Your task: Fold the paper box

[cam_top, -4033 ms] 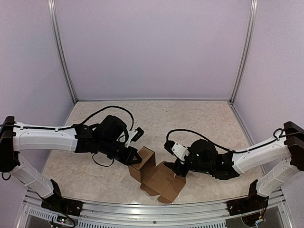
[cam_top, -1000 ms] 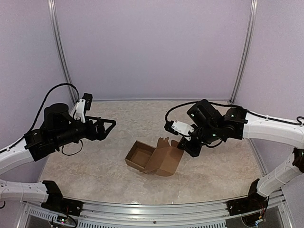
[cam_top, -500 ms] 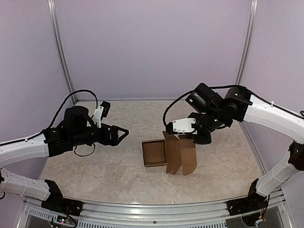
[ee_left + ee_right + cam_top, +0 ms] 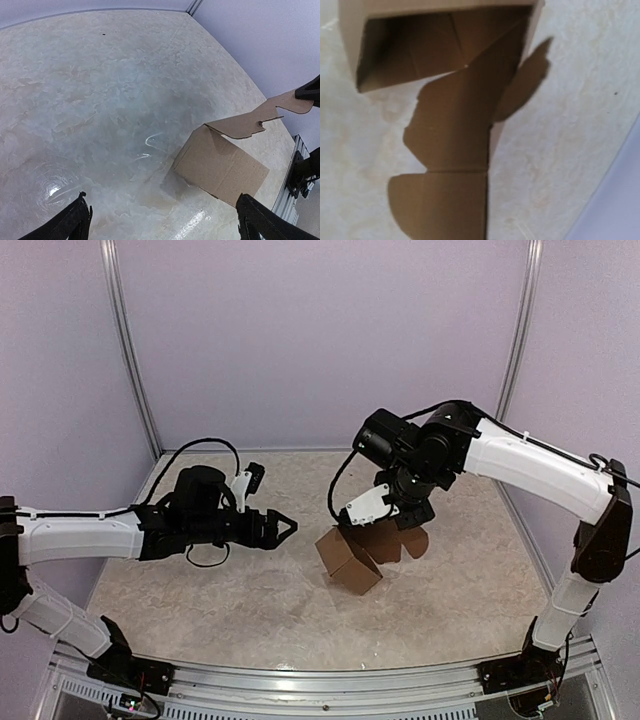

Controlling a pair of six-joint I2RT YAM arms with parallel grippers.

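The paper box (image 4: 348, 560) is a brown cardboard cube with its lid flap open, tilted on one lower corner on the table. My right gripper (image 4: 401, 527) reaches down from above and is shut on the flap (image 4: 392, 541), holding the box up. In the right wrist view the flap (image 4: 451, 165) runs down to the frame's lower edge below the open box mouth (image 4: 440, 50); my own fingers are not visible there. My left gripper (image 4: 286, 526) is open, level, just left of the box and apart from it. In the left wrist view the box (image 4: 220, 166) lies ahead between the spread fingertips (image 4: 76, 223).
The marbled table (image 4: 220, 590) is enclosed by lilac walls with metal corner posts (image 4: 130, 370). A metal rail (image 4: 320, 680) runs along the near edge, with both arm bases at its ends.
The right arm has risen and swung back with the flap, pulling the box up from lying open to tilted on a corner. The left arm has drawn up and away from the box, then reached right, back toward it.
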